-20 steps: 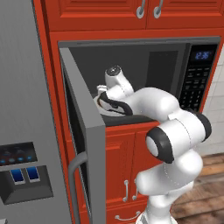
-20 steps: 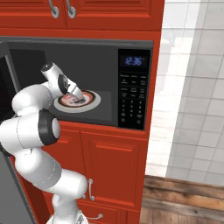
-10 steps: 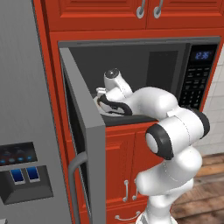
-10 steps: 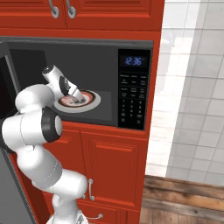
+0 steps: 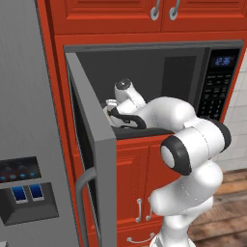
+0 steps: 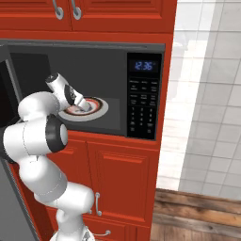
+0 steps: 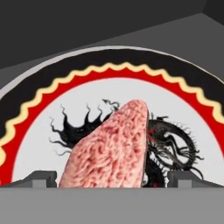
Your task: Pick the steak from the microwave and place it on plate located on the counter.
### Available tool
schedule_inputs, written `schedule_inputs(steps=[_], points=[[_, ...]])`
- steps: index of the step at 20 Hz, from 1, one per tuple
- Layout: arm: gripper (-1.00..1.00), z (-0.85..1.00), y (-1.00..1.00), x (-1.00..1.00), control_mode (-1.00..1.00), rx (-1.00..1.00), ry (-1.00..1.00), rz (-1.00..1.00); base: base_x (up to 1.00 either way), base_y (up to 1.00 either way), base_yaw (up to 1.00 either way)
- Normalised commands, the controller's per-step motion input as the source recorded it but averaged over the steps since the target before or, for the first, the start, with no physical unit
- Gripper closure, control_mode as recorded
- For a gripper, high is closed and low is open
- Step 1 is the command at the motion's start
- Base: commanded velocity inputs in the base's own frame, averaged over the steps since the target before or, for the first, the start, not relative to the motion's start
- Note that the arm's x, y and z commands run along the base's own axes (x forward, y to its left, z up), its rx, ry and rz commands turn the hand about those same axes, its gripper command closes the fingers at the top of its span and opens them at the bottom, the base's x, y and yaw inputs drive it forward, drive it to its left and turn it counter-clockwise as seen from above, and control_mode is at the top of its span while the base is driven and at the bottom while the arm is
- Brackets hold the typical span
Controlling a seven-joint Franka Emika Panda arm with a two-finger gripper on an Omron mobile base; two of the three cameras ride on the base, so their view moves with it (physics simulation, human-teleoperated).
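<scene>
i see the gripper (image 7: 112,178) spread wide, one fingertip (image 7: 40,178) each side of the steak (image 7: 111,146) — not pinching it. the steak lies on a red-ringed plate (image 6: 99,109) inside the open microwave (image 6: 143,89).

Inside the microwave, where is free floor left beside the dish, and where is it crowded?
In the microwave, bare floor lies between the dish and the keypad-side wall, and a strip behind the dish. The dish centre is crowded: the steak lies there, with the open gripper straddling it.
</scene>
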Motion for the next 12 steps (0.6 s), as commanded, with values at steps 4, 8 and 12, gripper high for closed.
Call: schedule_inputs(steps=[4,8,12], points=[[-1.00,0.00,0.00,0.00,-1.00,0.00,0.00,0.00,0.00,0.00,0.00],[1.00,0.00,0.00,0.00,-1.00,0.00,0.00,0.00,0.00,0.00,0.00],[1.00,0.00,0.00,0.00,-1.00,0.00,0.00,0.00,0.00,0.00,0.00]])
